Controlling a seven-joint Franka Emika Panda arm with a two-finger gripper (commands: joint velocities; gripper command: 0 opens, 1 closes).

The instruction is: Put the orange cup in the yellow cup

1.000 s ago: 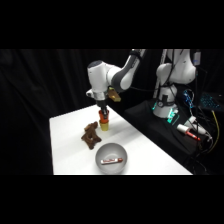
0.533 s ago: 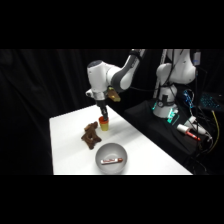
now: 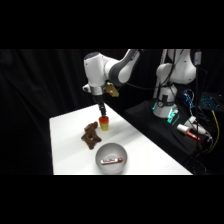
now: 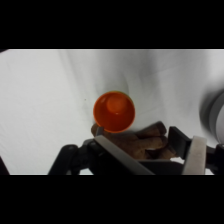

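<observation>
Near the middle of the counter (image 3: pixel 70 150), the orange cup (image 3: pixel 104 119) sits nested in the yellow cup (image 3: pixel 104 126), with only its rim and upper wall showing above the yellow one. From the wrist view, the orange cup (image 4: pixel 114 111) is seen straight down its mouth, and no yellow edge shows around it. The end effector (image 3: pixel 102 109) hangs directly over the stack, its tip very close to the orange rim. It has let go of the cup: the side view hides the tip against the cup, but the wrist view shows both fingers along the bottom edge, off the cup.

A brown plush toy (image 3: pixel 90 136) lies just beside the stack, at about 8 o'clock from it in the side view. A grey bowl (image 3: pixel 110 159) holding a small red-and-white object (image 3: pixel 111 160) sits nearer the camera, at about 6 o'clock from the cups.

The risks, as I judge them: if a finger catches the cup when the arm lifts, the orange cup comes back out, or drags the light yellow one up with it. If the orange cup is seated crooked, a brush from a retreating finger could tip the pair toward the plush toy. A sideways exit rather than a straight rise would make either more likely.
</observation>
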